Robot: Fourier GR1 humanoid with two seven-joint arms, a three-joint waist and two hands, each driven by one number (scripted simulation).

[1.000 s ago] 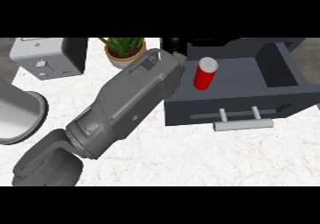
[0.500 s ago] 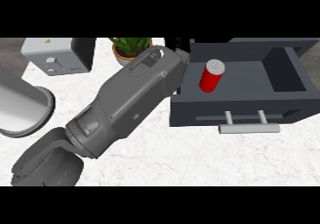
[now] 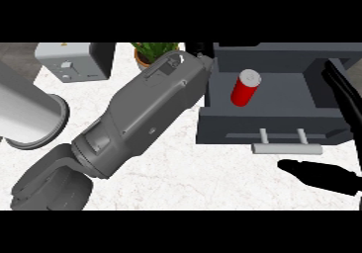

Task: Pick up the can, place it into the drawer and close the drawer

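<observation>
The red can (image 3: 245, 89) with a white top stands upright inside the open dark grey drawer (image 3: 235, 129), toward its left side. My left forearm crosses the counter from the lower left, and my left hand (image 3: 199, 50) lies by the drawer's left wall, mostly hidden behind the wrist; it is apart from the can. My right hand (image 3: 346, 101) shows at the right edge, open. Its long fingers reach over the drawer's right wall, and its thumb (image 3: 319, 175) sits in front of the drawer, right of the pale handle (image 3: 284, 144).
A grey boxy appliance (image 3: 70, 62) and a potted plant (image 3: 151, 52) stand at the back left. A large grey cylinder (image 3: 23, 113) lies at the left edge. The white marble counter (image 3: 199, 173) runs in front of the drawer.
My right hand has come into view at the right edge, beside the drawer. The can stays upright in the drawer, and the whole scene has shifted slightly right in view.
</observation>
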